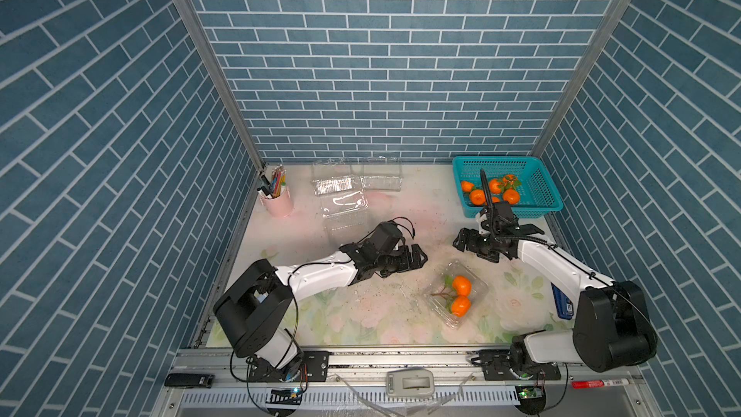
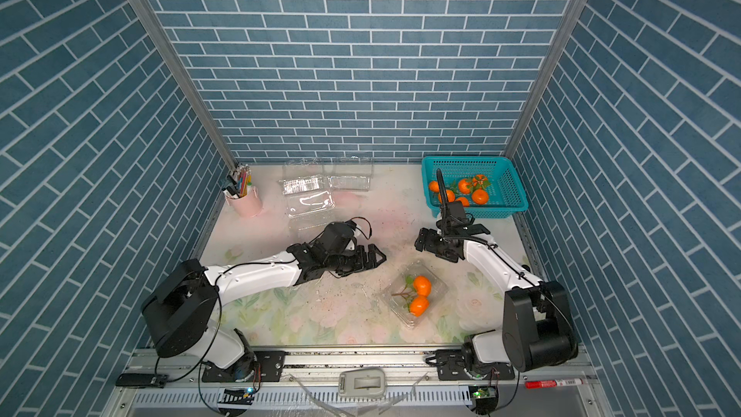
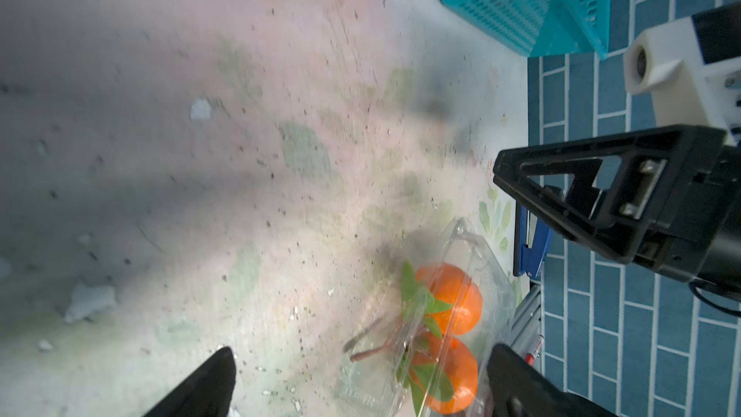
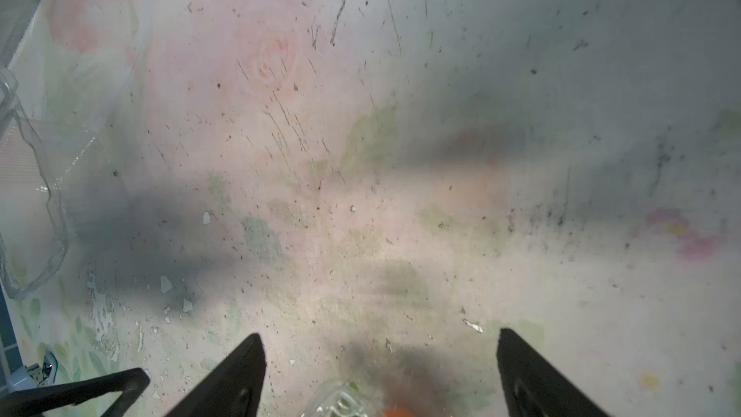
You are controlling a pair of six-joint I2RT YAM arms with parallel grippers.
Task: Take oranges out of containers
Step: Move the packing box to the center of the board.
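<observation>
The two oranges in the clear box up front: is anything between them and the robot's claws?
Yes, it seems. The lid of the clear box looks shut over the oranges, so the open left gripper and the open right gripper would meet plastic first. Nothing else visible lies between them and the box.

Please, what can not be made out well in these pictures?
- Oranges in the teal basket: a black cable crosses them in both top views; count unsure.
- Container with two oranges: blurred and cut by the edge in the right wrist view.
- Empty containers at the back: clear plastic, outlines faint, top views.
- Pens in the pink cup: too small, top views.
</observation>
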